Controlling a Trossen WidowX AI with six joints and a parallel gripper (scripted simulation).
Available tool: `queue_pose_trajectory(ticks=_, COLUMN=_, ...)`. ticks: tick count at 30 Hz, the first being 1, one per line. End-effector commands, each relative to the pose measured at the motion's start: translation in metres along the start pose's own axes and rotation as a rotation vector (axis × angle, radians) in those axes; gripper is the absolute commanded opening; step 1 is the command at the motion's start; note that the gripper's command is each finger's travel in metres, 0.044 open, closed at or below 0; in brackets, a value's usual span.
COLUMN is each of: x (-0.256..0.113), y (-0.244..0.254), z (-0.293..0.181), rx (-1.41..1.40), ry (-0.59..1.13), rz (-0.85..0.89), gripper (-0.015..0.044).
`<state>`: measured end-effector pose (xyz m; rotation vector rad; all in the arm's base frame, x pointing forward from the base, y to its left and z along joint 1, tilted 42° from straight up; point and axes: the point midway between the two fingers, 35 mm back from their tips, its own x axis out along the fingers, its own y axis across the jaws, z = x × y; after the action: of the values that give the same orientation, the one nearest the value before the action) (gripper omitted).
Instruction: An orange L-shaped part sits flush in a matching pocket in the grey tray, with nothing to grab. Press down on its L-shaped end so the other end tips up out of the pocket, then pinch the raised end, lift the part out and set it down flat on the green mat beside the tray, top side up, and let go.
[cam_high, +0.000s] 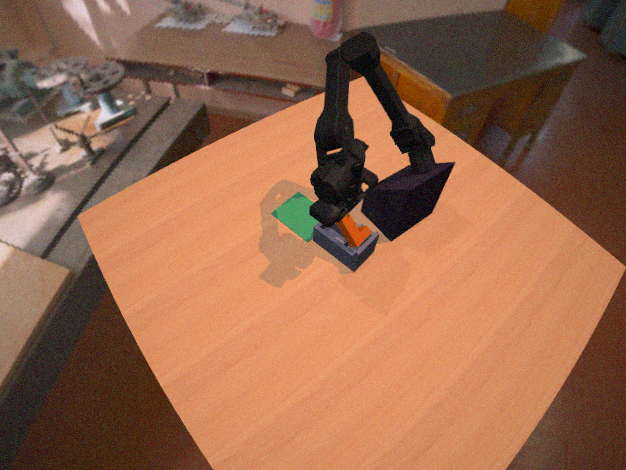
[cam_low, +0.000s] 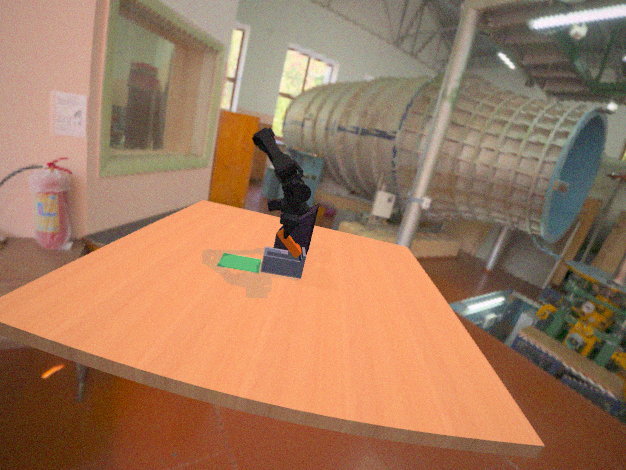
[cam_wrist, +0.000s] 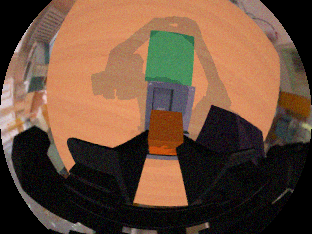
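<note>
The orange part (cam_high: 355, 234) (cam_low: 291, 245) (cam_wrist: 166, 127) is tilted steeply. Its raised end is between the fingers of my gripper (cam_high: 342, 217) (cam_low: 283, 232) (cam_wrist: 165, 141), which is shut on it. Its lower end is at the right end of the grey tray (cam_high: 333, 246) (cam_low: 282, 266) (cam_wrist: 189, 106) in the top and exterior views; whether it still touches the tray is hard to tell. Part of the empty pocket shows in the wrist view. The green mat (cam_high: 295, 216) (cam_low: 238, 262) (cam_wrist: 171, 56) lies flat beside the tray's other end, with nothing on it.
A dark purple, slanted block (cam_high: 404, 204) (cam_wrist: 225, 132) stands close to the tray, on the arm's side, partly behind the arm in the exterior view. The arm's shadow falls across the table around the mat.
</note>
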<state>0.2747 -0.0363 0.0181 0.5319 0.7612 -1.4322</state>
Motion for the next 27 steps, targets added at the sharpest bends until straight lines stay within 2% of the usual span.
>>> queue_pose_trajectory(ticks=1, x=-0.006, y=0.000, z=-0.001, rx=0.003, ry=0.006, rz=0.001, gripper=0.0000)
queue_pose_trajectory(ticks=17, x=-0.019, y=0.000, z=0.000, rx=0.003, ry=0.006, rz=0.000, gripper=0.0000)
queue_pose_trajectory(ticks=27, x=-0.017, y=-0.003, z=0.041, rx=0.003, ry=0.004, rz=0.000, gripper=0.0000)
